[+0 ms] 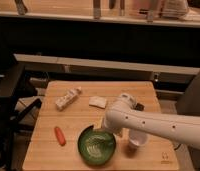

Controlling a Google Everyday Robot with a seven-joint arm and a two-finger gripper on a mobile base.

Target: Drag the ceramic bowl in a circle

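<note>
The ceramic bowl (96, 145) is a wide, shallow dark green dish with a pale pattern inside. It sits near the front middle of the wooden table (78, 120). My white arm reaches in from the right, and its wrist covers the bowl's right rim. My gripper (111, 131) is at that rim, mostly hidden under the arm. A small white cup (138, 139) stands just right of the bowl, partly under the arm.
An orange carrot (59, 135) lies left of the bowl. A tan packet (67, 98) lies at the back left and a white packet (98, 102) at the back middle. A dark small object (138, 106) sits behind the arm. A dark chair frame (10, 107) stands left of the table.
</note>
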